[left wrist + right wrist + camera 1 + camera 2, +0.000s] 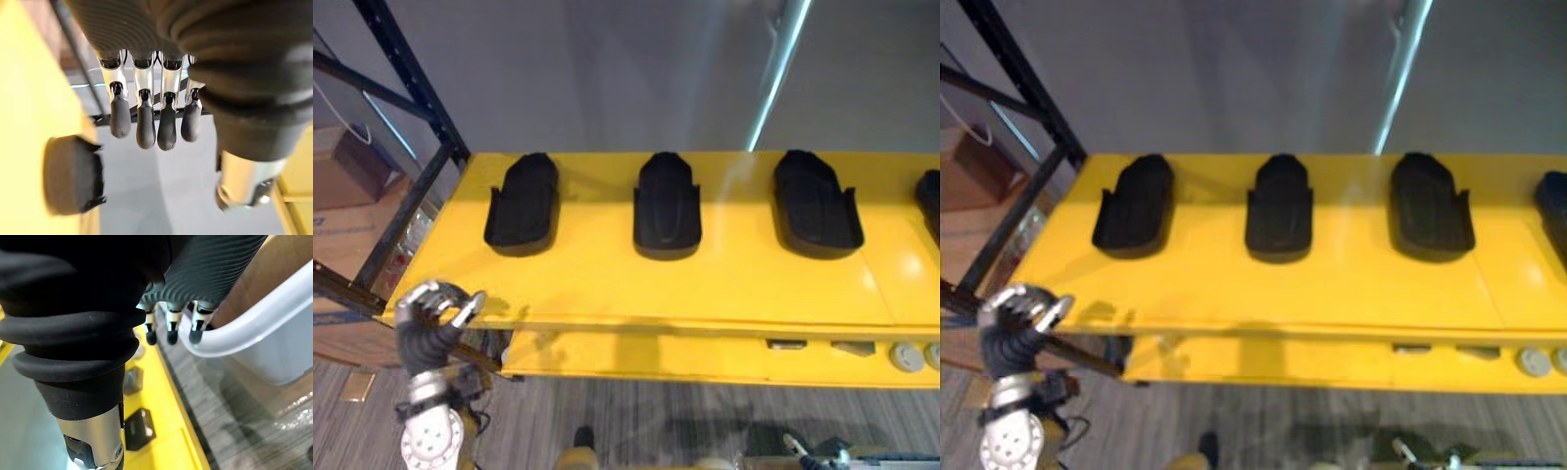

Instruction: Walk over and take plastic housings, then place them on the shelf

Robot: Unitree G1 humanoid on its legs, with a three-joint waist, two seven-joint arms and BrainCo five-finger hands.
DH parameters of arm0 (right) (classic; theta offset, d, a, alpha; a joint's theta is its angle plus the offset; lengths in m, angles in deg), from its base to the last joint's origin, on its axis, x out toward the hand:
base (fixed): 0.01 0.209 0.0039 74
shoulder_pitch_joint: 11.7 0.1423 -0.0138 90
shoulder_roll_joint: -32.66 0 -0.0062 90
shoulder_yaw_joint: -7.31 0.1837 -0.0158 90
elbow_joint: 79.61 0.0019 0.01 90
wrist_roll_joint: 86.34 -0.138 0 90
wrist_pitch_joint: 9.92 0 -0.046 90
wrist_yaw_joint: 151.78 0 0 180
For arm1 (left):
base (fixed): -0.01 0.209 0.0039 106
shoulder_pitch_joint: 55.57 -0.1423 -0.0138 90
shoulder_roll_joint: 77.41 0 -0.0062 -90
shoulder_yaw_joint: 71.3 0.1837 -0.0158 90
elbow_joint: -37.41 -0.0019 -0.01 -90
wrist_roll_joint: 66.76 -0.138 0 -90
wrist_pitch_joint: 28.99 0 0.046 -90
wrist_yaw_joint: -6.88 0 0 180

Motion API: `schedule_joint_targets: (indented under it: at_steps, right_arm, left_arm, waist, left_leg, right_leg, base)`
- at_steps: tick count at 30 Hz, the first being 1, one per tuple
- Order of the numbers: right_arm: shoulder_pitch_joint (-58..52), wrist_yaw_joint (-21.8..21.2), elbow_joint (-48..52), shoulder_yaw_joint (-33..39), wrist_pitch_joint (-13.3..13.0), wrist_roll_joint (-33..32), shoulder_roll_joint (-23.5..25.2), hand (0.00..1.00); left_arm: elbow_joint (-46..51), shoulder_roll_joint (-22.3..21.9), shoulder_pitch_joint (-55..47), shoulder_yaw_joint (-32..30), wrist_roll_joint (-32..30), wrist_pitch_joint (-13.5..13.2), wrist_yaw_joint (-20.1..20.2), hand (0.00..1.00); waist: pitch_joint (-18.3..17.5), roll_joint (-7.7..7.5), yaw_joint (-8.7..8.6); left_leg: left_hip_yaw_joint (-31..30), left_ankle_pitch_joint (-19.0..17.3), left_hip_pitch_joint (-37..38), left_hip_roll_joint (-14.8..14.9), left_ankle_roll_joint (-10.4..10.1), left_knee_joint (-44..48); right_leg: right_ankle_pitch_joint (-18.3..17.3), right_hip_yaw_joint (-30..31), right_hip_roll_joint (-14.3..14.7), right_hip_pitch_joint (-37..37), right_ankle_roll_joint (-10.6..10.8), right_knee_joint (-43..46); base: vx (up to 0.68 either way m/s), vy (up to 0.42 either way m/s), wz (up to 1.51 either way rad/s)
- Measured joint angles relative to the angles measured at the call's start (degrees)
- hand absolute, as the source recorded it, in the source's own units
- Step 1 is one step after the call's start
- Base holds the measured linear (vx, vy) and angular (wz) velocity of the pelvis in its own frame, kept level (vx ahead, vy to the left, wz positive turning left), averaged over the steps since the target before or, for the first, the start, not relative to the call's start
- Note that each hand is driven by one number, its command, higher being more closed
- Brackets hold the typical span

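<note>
readable text: none | cardboard box (337,245) print: too blurred to read

Plain grey wall (607,69) with 1 slanting light streak (773,78); black rack frame (411,88) and cardboard boxes (342,186) at left; grey striped carpet (656,431) below.

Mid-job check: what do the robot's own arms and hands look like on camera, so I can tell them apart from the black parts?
The left hand has a dark ribbed cover over its back and wrist. Its silver fingers end in rounded dark tips. It sits on a silver-grey arm with a round, holed flange. The right hand matches it: a black ribbed, bellows-like cover, silver dark-tipped fingers and a silver thumb.
</note>
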Motion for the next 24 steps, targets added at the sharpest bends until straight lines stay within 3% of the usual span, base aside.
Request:
schedule_joint_targets:
  at_steps: [2, 6, 14, 24]
  right_arm:
    - [0.1, 0.1, -1.3, -1.1, -0.1, 0.0, -0.5, 0.00]
    - [0.1, 0.1, -4.3, -1.7, -0.3, -0.1, -1.5, 0.00]
    - [1.4, -0.2, -5.1, -1.8, -1.4, 0.0, -2.8, 0.00]
    - [3.8, -0.8, -5.1, -1.8, -1.4, 0.1, -4.8, 0.00]
  left_arm:
    - [-1.0, 0.1, 0.0, 0.1, 0.0, 0.0, 0.4, 1.00]
    - [-5.2, 0.9, 1.8, 1.7, -0.1, 1.3, 1.1, 1.00]
    - [-18.3, 9.5, 13.1, 2.5, 0.4, 6.8, -0.3, 1.00]
    - [-35.6, 16.2, 24.1, 1.2, 2.8, 9.1, -4.3, 1.00]
  waist:
    - [-0.4, 0.12, -0.01]
    - [-0.9, 0.67, -0.10]
    - [-1.1, -0.60, -0.37]
    - [-0.8, -0.20, -1.66]
  left_leg:
    - [0.3, 1.1, 1.3, -0.2, -0.5, -2.9]
    - [1.0, 2.5, 1.3, 0.6, -0.8, -2.9]
    - [2.7, 3.1, 1.8, 1.0, -0.7, -2.8]
    - [5.3, 2.7, 3.4, 1.1, -0.7, -2.8]
  right_leg:
    - [-0.8, -0.1, 0.2, -0.8, -0.7, -0.1]
    - [-0.5, 0.1, 0.8, -1.0, -0.1, 0.0]
    - [-0.3, 1.7, 0.9, -1.6, 0.3, 0.0]
    - [-0.1, 4.0, 0.9, -1.6, 0.5, -0.3]
  base:
    - [-0.05, -0.024, -0.04]
    - [-0.03, -0.022, -0.07]
    - [0.00, -0.002, -0.09]
    - [0.00, 0.003, -0.12]
